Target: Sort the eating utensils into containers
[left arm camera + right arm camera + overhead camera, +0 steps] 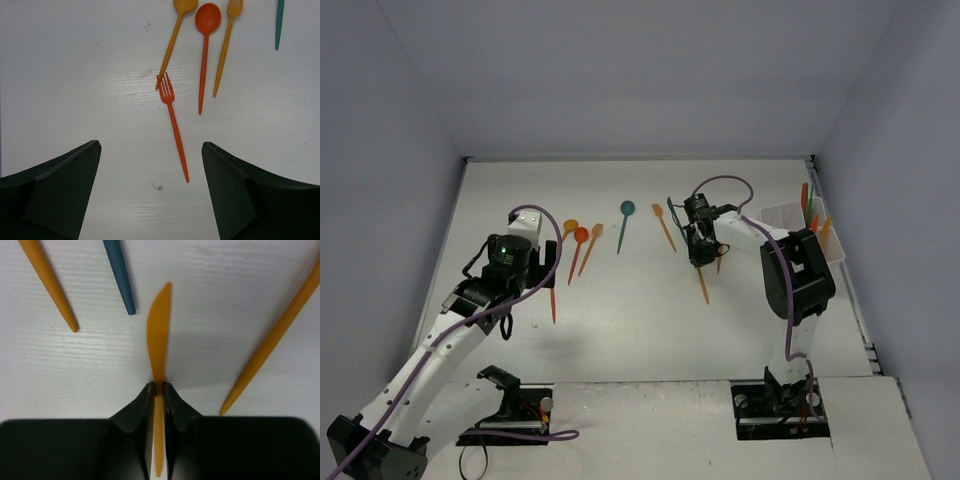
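White table (640,335), grey walls. At far right, the organizer (775,212) holds only a few sorted pieces (805,195); roughly nine loose utensils (580,240) lie mid-table. The right gripper (158,387) is pinched on an orange knife (159,335). The left gripper (150,145) is wide open and empty above the red-orange fork (173,125). Judging by that, mostly undone.

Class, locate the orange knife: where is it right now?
In the right wrist view, the orange knife sits pinched in the right claw, blade pointing away, between a blue handle on its left and an orange handle on its right.
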Controlling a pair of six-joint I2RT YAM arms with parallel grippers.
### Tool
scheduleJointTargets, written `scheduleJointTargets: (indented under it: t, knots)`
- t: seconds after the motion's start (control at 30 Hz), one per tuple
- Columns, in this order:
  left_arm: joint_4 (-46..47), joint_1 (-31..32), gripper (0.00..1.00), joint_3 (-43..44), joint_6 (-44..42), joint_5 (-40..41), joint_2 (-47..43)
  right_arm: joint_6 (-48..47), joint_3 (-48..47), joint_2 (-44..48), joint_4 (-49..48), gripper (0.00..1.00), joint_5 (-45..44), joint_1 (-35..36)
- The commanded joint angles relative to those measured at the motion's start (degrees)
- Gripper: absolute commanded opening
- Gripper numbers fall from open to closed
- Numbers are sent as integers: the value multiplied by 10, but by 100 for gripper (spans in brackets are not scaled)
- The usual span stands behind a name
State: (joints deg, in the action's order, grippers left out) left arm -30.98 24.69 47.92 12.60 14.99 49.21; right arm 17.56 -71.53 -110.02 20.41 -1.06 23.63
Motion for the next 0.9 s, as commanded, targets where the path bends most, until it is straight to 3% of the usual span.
scheduleJointTargets:
  t: [0.0,0.17,0.5,0.67,0.87]
  knots:
    - [25,-3,80,9,-3,4,-4,-17,2,-45,14,2,-31,-8]
    - [25,-3,80,9,-3,5,-8,-37,-22,1,14,0,-12,-5]
    - [26,-3,80,10,-3,7,-20,-125,-89,238,11,0,-59,-30]
    - [27,-3,80,10,-3,7,-25,-173,-62,342,-18,0,-70,-126]
    - [26,-3,80,10,-3,6,-29,-232,43,460,-154,0,-121,-232]
